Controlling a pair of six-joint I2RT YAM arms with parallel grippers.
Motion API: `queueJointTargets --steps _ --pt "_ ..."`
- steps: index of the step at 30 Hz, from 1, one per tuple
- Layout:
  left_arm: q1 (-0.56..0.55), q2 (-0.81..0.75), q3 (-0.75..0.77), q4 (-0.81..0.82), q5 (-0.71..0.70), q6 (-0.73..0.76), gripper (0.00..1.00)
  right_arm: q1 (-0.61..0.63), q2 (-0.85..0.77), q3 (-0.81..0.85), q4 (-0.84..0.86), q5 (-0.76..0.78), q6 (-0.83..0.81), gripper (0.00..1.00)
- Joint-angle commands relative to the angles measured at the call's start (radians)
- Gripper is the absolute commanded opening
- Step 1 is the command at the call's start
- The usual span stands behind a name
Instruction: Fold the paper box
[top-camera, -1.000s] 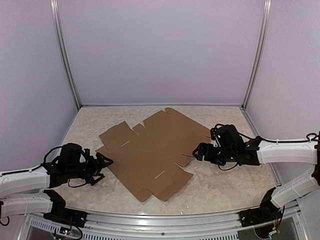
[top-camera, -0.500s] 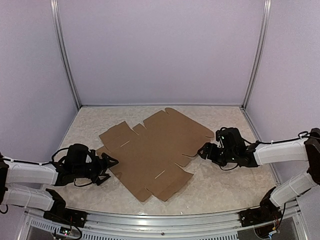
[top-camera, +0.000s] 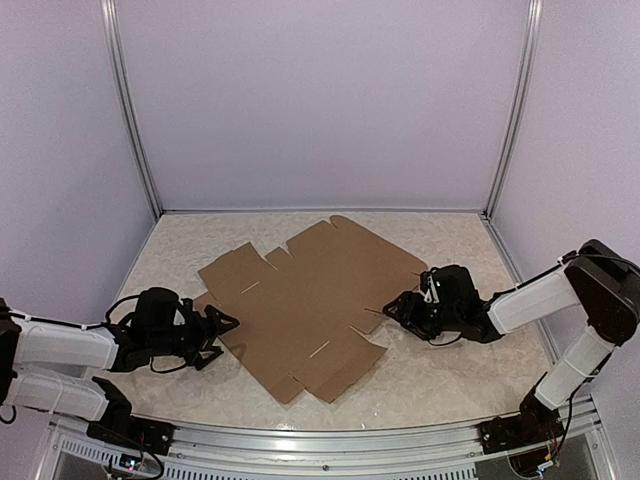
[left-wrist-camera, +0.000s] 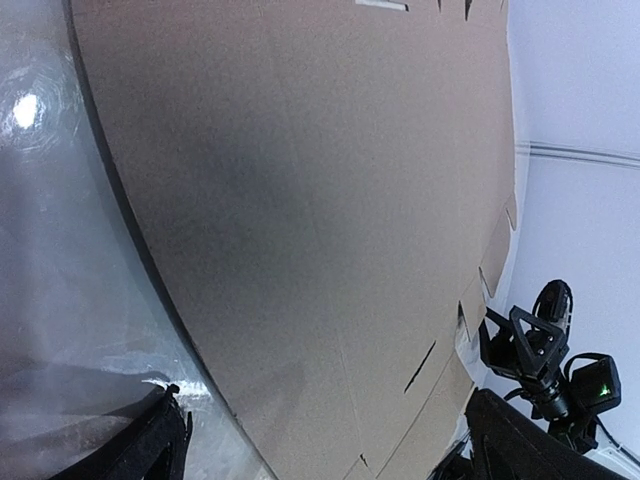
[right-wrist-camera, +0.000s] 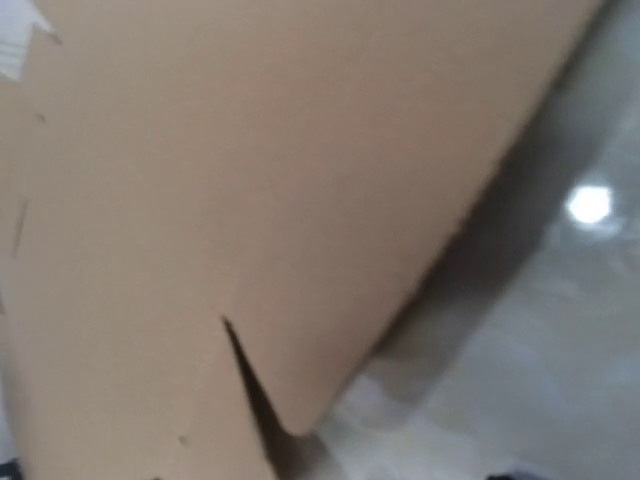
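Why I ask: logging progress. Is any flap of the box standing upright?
No, the top view shows the box spread flat on the table.

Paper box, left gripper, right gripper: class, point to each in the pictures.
paper box (top-camera: 310, 295), top view, centre of the flat sheet.
left gripper (top-camera: 218, 334), top view, between its fingertips.
right gripper (top-camera: 392, 308), top view, between its fingertips.

Flat paper box (top-camera: 310, 300) on marbled table (top-camera: 455, 372)

Lab robot cell; plain walls (top-camera: 320, 100), alu frame posts (top-camera: 130, 110).
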Motion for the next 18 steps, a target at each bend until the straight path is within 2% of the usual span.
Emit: queueJointTargets --steps 1,10,18 --pt "-0.007 0.029 -0.013 -0.069 -0.028 0.003 0.94 0.014 0.064 -0.027 0.133 -0.065 0.07 0.68" --pt "-0.003 0.052 0.002 -0.075 -0.023 0.017 0.94 0.071 0.181 -0.013 0.27 -0.11 0.167 0.62" --pt "-0.003 0.044 0.004 -0.091 -0.022 0.026 0.94 0.092 0.247 -0.001 0.367 -0.142 0.228 0.5"
